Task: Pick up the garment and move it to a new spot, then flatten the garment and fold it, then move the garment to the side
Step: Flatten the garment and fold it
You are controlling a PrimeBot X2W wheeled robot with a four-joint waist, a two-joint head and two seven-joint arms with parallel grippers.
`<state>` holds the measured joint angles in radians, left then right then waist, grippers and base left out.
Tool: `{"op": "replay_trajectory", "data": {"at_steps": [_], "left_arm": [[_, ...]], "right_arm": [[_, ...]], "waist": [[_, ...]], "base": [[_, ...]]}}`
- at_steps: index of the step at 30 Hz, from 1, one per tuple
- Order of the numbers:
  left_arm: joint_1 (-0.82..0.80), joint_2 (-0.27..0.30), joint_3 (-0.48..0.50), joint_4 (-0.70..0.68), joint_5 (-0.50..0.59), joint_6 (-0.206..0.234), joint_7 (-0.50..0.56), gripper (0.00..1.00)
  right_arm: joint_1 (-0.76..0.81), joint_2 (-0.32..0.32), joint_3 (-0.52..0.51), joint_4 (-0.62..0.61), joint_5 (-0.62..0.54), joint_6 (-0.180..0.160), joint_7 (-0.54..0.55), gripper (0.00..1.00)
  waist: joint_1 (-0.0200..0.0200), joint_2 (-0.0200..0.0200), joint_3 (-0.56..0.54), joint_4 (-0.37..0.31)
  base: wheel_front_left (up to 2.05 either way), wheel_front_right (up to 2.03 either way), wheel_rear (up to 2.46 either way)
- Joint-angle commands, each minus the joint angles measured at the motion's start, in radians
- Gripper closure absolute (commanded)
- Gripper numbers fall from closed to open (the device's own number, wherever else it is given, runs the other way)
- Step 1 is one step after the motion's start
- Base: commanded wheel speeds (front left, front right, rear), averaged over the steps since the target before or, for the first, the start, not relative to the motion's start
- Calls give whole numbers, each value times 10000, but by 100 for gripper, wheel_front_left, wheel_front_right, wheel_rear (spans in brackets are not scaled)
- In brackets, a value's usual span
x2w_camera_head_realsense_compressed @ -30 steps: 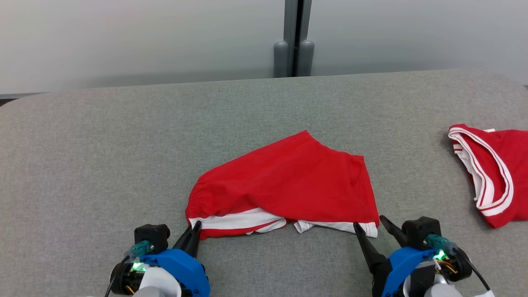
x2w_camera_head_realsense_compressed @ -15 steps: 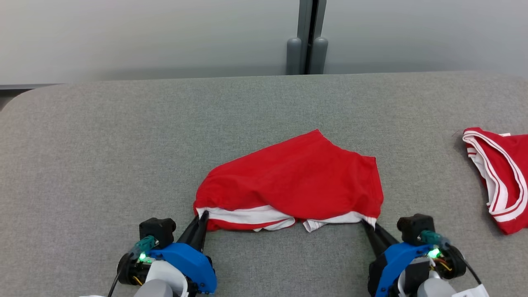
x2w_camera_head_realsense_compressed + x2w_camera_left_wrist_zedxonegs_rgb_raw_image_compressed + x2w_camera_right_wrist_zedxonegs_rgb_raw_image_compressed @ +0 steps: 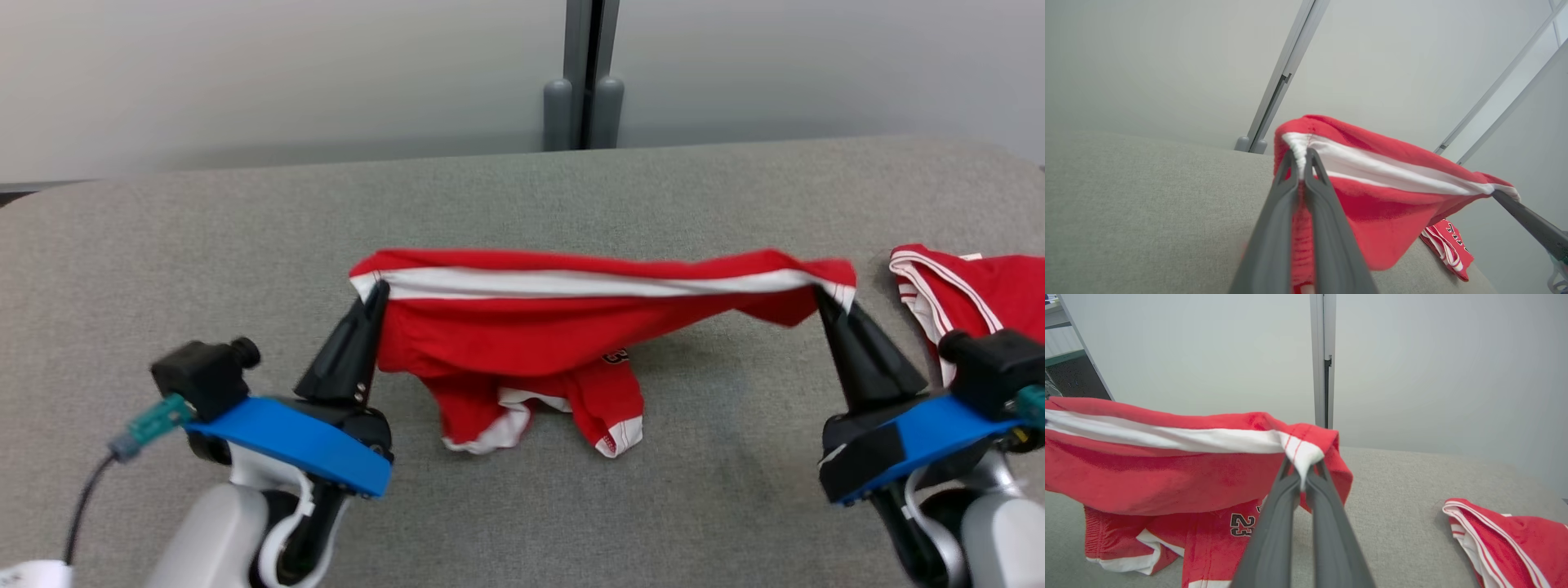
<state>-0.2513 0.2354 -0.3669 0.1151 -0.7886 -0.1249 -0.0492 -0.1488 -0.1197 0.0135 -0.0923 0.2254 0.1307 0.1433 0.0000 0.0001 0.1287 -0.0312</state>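
One red garment (image 3: pixel 1147 477), number 23 (image 3: pixel 1238 524) legible

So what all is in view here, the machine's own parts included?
red shorts: one, red with white band, lifted mid-table between both pincers, lower part drooping to the table
second garment: one, red with white trim, lying at the table's right
table: one, grey fabric, under everything
wall: one, pale grey, behind the table
post: one, grey, upright in the wall
left pincer: one, dark fingers, shut on the shorts' left corner
right pincer: one, dark fingers, shut on the shorts' right corner
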Motion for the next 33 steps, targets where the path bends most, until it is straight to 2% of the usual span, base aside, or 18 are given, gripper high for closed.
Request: {"op": "replay_trajectory", "data": {"at_steps": [1, 5, 9, 13, 15, 16, 17, 18, 25, 29, 33], "left_arm": [[-147, 218, 127, -453, -53, 151, 318, 100], [-994, 646, 496, -1795, -434, 582, 1465, 100], [-2553, 1111, 687, -1744, -216, 868, 2362, 100], [-4604, 1214, 774, -667, 394, 958, 2432, 100], [-5591, 1142, 860, -4, 582, 921, 2242, 100], [-5591, 1142, 860, -4, 582, 921, 2242, 100], [-6564, 1094, 958, 604, 852, 895, 1849, 100], [-6564, 1094, 958, 604, 852, 895, 1849, 100], [-8762, 624, 1335, 2054, 1333, 756, -73, 100], [-8934, 318, 1293, 2630, 1337, 481, -1043, 100], [-8175, 105, 764, 3101, 1236, 113, -1618, 100]], "right_arm": [[-107, -93, -19, -447, 214, 1, 206, 100], [-1326, -536, 205, -1231, 865, 1, 850, 100], [-3353, -1059, 622, -294, 1288, 1, 1165, 100], [-5694, -1352, 923, 1197, 1487, 1, 917, 100], [-6876, -1382, 1052, 1912, 1375, 1, 643, 100], [-6876, -1382, 1052, 1912, 1375, 1, 643, 100], [-7962, -1378, 1167, 2603, 1198, 0, 247, 100], [-7962, -1378, 1167, 2603, 1198, 0, 247, 100], [-10694, -1188, 1101, 4529, 307, -8, -1894, 100], [-11121, -1199, 1217, 5423, 85, -8, -2655, 100], [-10368, -1268, 1720, 6278, 244, -5, -2606, 100]], "waist": [[0, -1, 115, -23], [0, -1, 692, -248], [0, -1, 1481, -408], [0, -1, 2304, -449], [0, -1, 2623, -491], [0, -1, 2623, -491], [0, -1, 2857, -535], [0, -1, 2857, -535], [0, -1, 3013, -690], [0, -1, 2910, -755], [0, -1, 2918, -808]], "base": [[0, 0, 0], [0, 0, 0], [0, 0, 0], [0, 0, 0], [0, 0, 0], [0, 0, 0], [0, 0, 0], [0, 0, 0], [0, 0, 0], [0, 0, 0], [0, 0, 0]]}}
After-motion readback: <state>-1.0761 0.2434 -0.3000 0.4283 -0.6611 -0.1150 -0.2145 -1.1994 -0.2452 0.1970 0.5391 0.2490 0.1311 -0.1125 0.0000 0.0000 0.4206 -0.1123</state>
